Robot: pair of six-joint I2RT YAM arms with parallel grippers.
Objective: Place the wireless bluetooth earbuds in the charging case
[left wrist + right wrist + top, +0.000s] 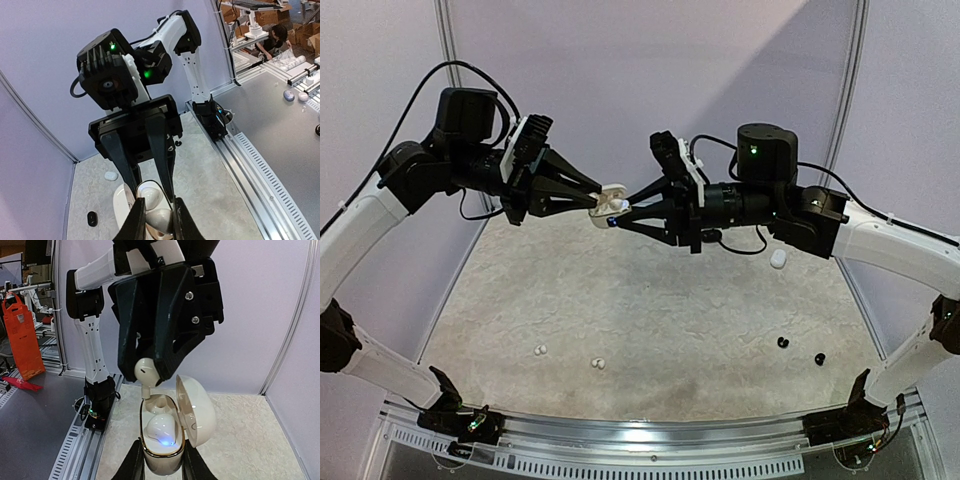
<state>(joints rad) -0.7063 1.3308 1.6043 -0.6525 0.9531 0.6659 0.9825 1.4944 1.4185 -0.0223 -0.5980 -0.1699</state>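
Observation:
Both grippers meet high above the table. My right gripper is shut on a white charging case, held upright with its lid open to the back. One white earbud sits in the case's near socket and glows blue. My left gripper is shut on a second white earbud. It holds the bud just above the case, stem down at the rim of the empty far socket.
On the table lie two white earbuds at front left and two black earbuds at front right. Another white case lies at the right. The left wrist view shows a black case on the mat.

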